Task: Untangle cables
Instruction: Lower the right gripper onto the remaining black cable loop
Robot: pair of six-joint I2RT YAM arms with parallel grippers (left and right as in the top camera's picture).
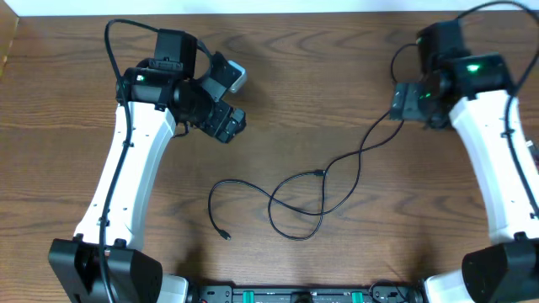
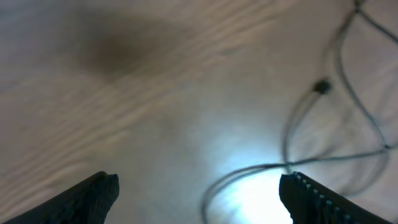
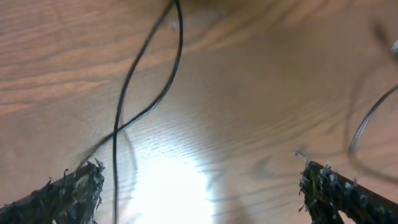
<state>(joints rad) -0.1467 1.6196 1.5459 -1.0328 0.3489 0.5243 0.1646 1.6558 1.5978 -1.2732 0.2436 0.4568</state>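
The cables (image 1: 318, 173) are seen lying loose on the middle of the wooden table (image 1: 337, 50). They are thin black cords, crossed over one another in a few open loops. One small plug (image 1: 226, 235) is found at the near-left end, and one strand is run up toward the far right. No white cord can be made out. Nothing is lifted; every cord is laid flat on the wood.

The left gripper (image 1: 226, 122) is held over bare wood to the far left of the tangle, its fingers spread wide and empty. In its wrist view the loops are seen just ahead, to the right.

The right gripper (image 1: 404, 103) is likewise spread wide and empty. It is poised over the strand (image 3: 124, 99) that lies beneath the gap between its fingers, probably so that this end can be pinched and drawn clear of the crossings. The untangling is judged barely begun.
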